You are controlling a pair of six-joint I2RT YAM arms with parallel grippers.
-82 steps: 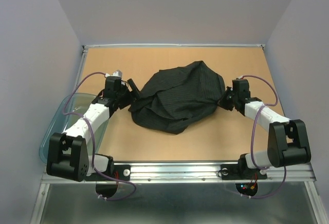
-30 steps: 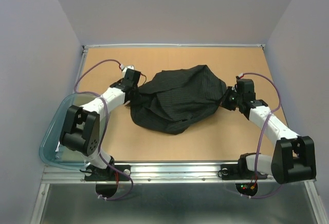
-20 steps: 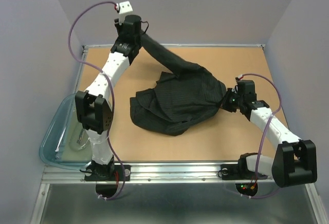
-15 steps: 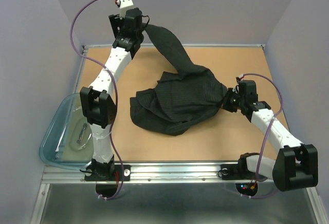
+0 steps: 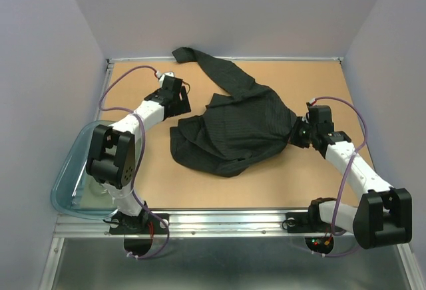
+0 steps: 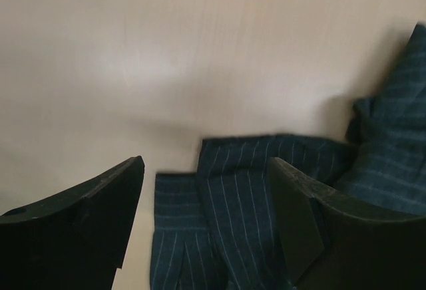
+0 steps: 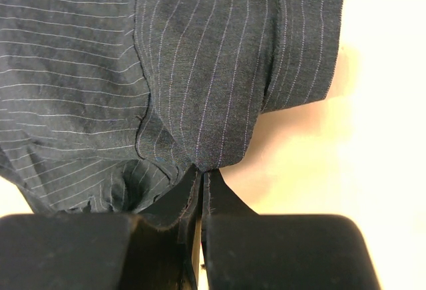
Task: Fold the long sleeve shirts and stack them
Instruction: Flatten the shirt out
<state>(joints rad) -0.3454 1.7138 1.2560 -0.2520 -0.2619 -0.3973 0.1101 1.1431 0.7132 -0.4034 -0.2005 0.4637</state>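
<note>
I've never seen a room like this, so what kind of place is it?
Probably a robot practice booth in a lab, not a home. Two robot arms are bolted to a metal rail at a wooden table, plain walls box it in, and a black shirt lies there for folding.

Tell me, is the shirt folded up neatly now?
Not folded. The shirt lies in a crumpled heap on the table, with one sleeve stretched out toward the far edge.
</note>
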